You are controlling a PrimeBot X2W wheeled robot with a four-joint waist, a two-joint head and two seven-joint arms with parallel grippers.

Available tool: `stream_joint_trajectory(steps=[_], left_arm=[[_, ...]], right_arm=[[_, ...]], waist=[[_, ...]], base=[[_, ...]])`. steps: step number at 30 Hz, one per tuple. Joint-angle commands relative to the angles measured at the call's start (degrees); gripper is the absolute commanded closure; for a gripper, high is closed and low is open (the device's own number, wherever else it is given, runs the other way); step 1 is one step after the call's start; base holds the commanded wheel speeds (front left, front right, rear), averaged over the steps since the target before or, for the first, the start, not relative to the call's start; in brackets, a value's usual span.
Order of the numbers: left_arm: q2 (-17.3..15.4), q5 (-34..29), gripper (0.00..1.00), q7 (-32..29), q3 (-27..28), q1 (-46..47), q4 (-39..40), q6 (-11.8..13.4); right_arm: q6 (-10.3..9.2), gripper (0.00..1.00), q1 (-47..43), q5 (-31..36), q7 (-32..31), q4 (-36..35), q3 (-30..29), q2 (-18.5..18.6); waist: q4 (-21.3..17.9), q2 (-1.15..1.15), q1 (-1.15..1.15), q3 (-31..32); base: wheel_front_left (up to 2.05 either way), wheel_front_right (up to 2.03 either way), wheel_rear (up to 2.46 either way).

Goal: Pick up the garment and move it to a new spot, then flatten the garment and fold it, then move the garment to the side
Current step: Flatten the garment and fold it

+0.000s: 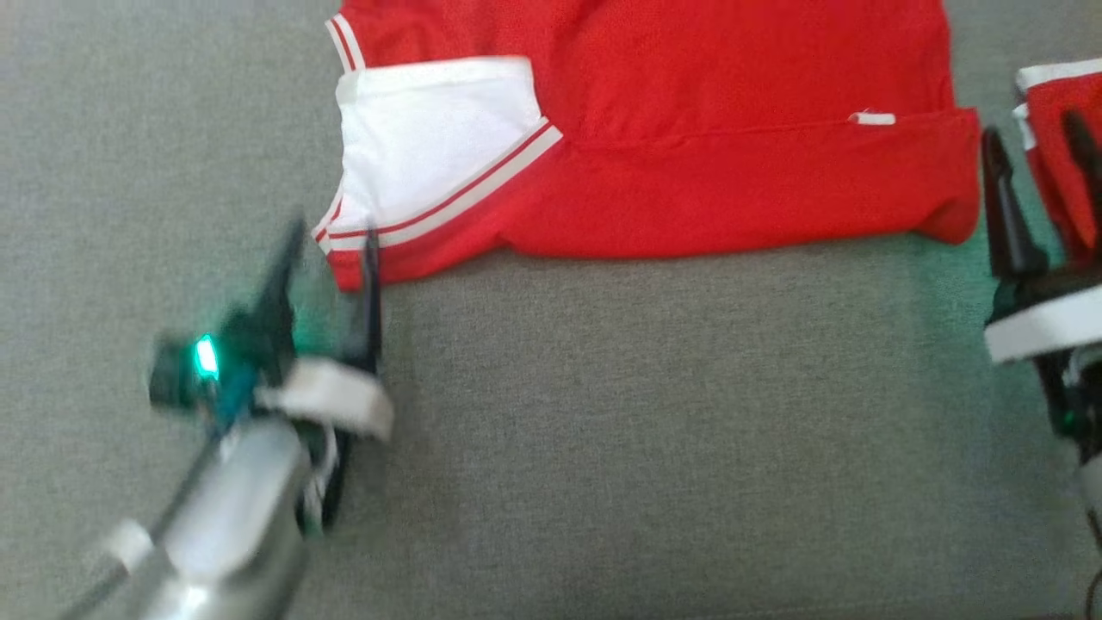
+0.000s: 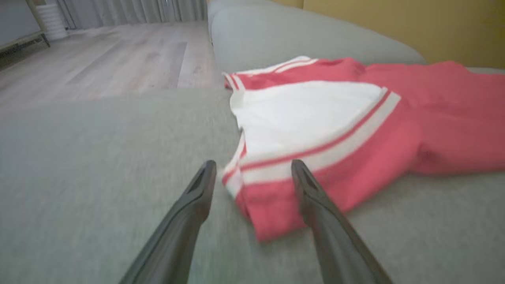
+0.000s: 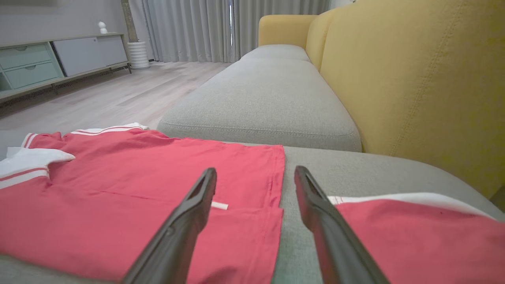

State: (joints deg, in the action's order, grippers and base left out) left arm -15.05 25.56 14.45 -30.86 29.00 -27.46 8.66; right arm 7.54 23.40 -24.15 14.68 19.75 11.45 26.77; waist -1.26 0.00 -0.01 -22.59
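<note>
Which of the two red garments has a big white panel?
The large garment spread mid-sofa; the other garment, by the right gripper, has only a white edge.

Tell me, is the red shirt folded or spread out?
Folded, at least partly. The red shirt has its near part doubled over itself, with an edge running across it, and its white part lies turned onto the red.

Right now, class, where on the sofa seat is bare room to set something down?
Bare grey seat: in front of the red shirt, and left of its white sleeve. Crowded at right, beside a second red garment.
</note>
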Motion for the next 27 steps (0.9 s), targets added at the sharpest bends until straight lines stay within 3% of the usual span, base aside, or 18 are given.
stream_joint_trajectory(steps=[1,7,11,12,13,15,21,27], left_arm=[[-1.24,0.67,0.0,0.47,2.55,0.13,1.34,0.64],[-0.41,2.43,0.0,-1.8,2.98,-2.85,-1.8,2.69],[0.28,4.07,0.0,-4.56,3.04,-2.77,-3.89,2.35],[0.45,4.46,0.05,-5.31,2.88,-2.83,-4.15,2.02],[0.72,5.11,0.24,-6.21,2.73,-2.99,-4.33,1.39],[1.03,6.06,1.0,-6.8,2.73,-3.16,-4.18,0.48],[0.66,5.6,1.0,-4.85,2.19,-2.69,-2.33,-0.29],[0.26,5.15,1.0,-4.75,1.7,-1.91,-1.51,-0.41]], right_arm=[[-0.05,0.0,-1.89,0.57,0.31,-2.31,-0.08,0.25],[-0.05,0.0,-4.76,2.07,0.31,-5.37,0.43,-1.41],[-0.05,0.0,-5.11,2.07,0.31,-5.86,1.0,-1.78],[-0.05,0.0,-5.2,2.0,0.31,-5.64,1.1,-1.83],[-0.05,0.0,-5.33,1.9,0.31,-5.12,1.17,-1.88],[-0.05,0.0,-5.56,1.47,0.32,-3.31,1.26,-2.18],[-0.05,0.0,-3.45,0.69,0.32,9.45,0.22,-4.44],[-0.05,0.0,-0.02,-0.26,0.16,16.11,0.46,-6.12]], waist=[[-0.3,0.0,0.01,0.98],[-1.33,0.0,0.01,1.85],[-1.96,0.0,0.01,1.82],[-2.05,0.0,0.01,1.82],[-2.08,0.0,0.01,1.87],[-2.02,0.0,0.01,2.03],[-0.48,0.0,0.01,2.98],[0.46,0.0,0.01,2.85]], base=[[0.0,0.0,0.0],[0.0,0.0,0.0],[0.0,0.0,0.0],[0.0,0.0,0.0],[0.0,0.0,0.0],[0.0,0.0,0.0],[0.0,0.0,0.0],[0.0,0.0,0.0]])
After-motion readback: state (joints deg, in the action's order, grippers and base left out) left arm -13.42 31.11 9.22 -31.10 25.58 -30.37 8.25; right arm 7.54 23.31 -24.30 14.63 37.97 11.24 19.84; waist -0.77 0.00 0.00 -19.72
